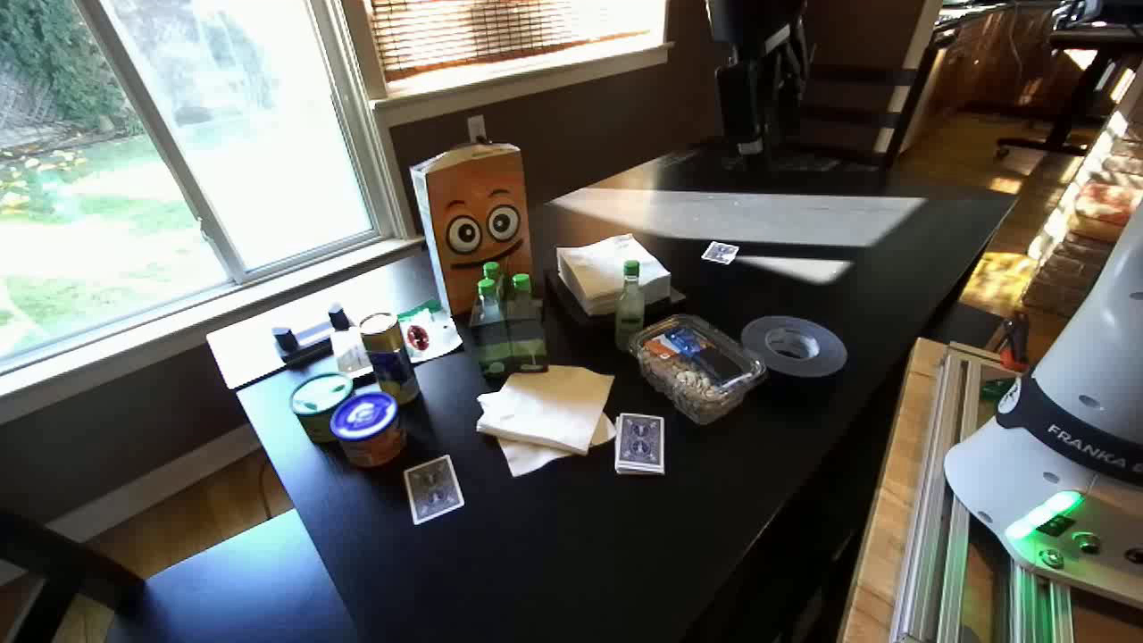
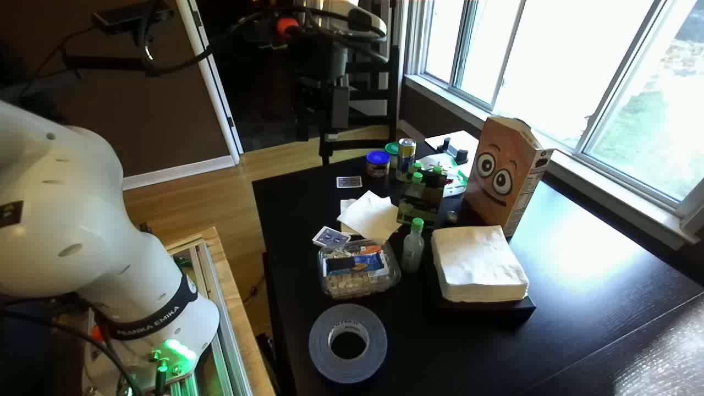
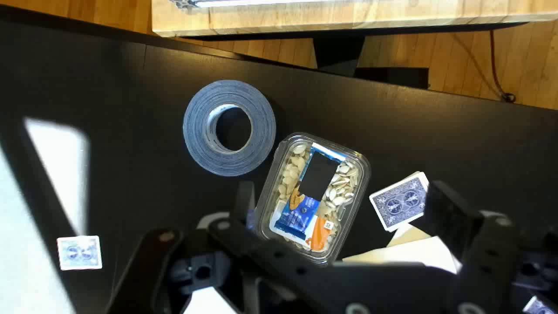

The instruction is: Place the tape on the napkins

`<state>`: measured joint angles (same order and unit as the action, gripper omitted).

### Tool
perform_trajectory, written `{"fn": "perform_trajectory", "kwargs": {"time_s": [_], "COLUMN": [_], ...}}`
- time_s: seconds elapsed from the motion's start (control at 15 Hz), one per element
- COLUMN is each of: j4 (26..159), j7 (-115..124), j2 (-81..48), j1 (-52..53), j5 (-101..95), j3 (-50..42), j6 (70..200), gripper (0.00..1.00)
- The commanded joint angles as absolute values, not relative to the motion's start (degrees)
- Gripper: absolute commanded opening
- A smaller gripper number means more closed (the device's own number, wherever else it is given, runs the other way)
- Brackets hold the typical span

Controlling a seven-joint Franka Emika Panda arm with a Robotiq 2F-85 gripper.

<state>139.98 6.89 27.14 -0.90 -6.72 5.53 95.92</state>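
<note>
Silvery-grey tape (image 3: pixel 226 165), wound in a flat, low, round roll about a pale core, lies on the black table (image 3: pixel 331 104) near its edge, just beside the clear plastic box of pale seeds (image 1: pixel 710 406). In the wrist view our black two-fingered gripper (image 3: pixel 344 205) hangs over the table with its fingers spread well apart, grasping nothing.

We judge the roll dense and fairly heavy, stiff and hard to damage, its outer wall perhaps a little slick under a light pinch. We would take it across the band: one finger down the dark centre hole, the other against the outside, on the part facing away from the box.

Two resting places show in both exterior views: a thick, square stack of white paper napkins (image 2: pixel 478 261) and a low, loose pile of off-white paper napkins (image 1: pixel 545 411). We cannot tell which is meant. Either looks soft, so we would lower it level.
</note>
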Motion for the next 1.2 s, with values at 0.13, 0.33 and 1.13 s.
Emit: {"fn": "perform_trajectory", "kwargs": {"time_s": [0.13,0.33,1.13], "j4": [141.1,146.0,158.2], "j7": [7.7,11.1,20.6], "j2": [27.7,29.7,26.8], "j1": [-0.8,-3.9,-14.9], "j5": [-5.9,-6.1,-3.5], "j3": [3.6,0.1,-5.9], "j6": [98.0,105.5,122.2], "gripper": [1.0,1.0,1.0]}}
